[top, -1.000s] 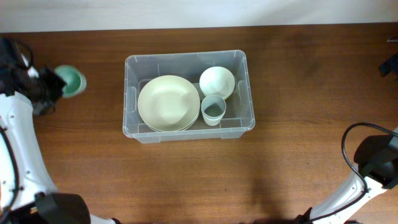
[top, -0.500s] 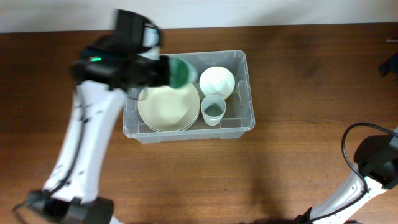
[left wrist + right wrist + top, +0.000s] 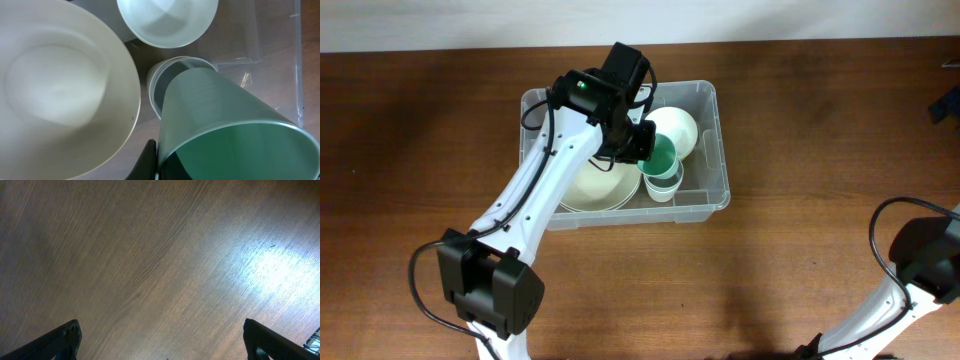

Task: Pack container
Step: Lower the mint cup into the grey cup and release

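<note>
The clear plastic container [image 3: 715, 110] sits mid-table and holds a cream plate [image 3: 590, 185], a white bowl [image 3: 672, 127] and a pale cup [image 3: 663, 186]. My left gripper [image 3: 645, 148] is shut on a green cup [image 3: 660, 156], held tilted just above the pale cup. In the left wrist view the green cup [image 3: 225, 130] fills the lower right, its rim pinched by my finger [image 3: 152, 160], with the pale cup [image 3: 167, 75] under it, the plate [image 3: 55, 95] at left and the bowl [image 3: 167, 20] at top. My right gripper [image 3: 160, 340] is open over bare wood.
The right arm [image 3: 920, 255] rests at the table's lower right corner, far from the container. The container wall [image 3: 297, 60] stands close on the right of the green cup. A dark object [image 3: 947, 100] sits at the right edge.
My left arm has swung from the far left of the table over the container, carrying the green cup to above the pale cup. The right arm has not moved.
</note>
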